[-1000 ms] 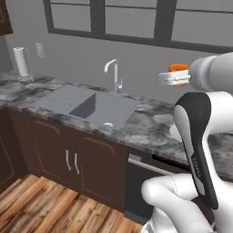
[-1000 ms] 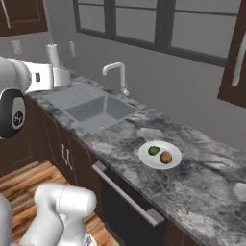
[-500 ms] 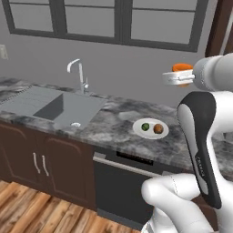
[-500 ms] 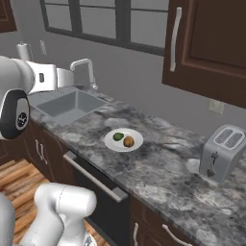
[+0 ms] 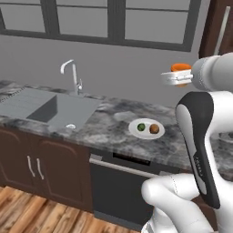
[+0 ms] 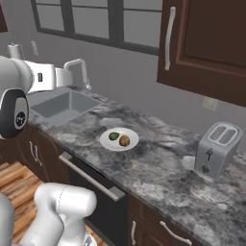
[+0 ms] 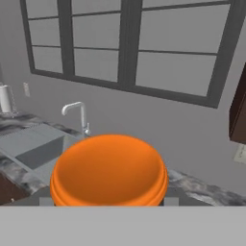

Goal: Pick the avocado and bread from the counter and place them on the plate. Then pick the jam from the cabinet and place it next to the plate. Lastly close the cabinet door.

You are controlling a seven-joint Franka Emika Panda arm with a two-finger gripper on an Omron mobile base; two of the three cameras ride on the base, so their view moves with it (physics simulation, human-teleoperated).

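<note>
Jam is being carried high above the counter, clamped between the jaws of the gripper, well above the plate. Avocado and bread are already lying side by side on that plate. A slow, level descent is judged best, so that it is set down beside the rim, not on it.

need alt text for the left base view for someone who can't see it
The tool holds the orange-red jam high above a marbled counter, where a white plate carries the avocado and bread. A sink and faucet sit left.
</note>
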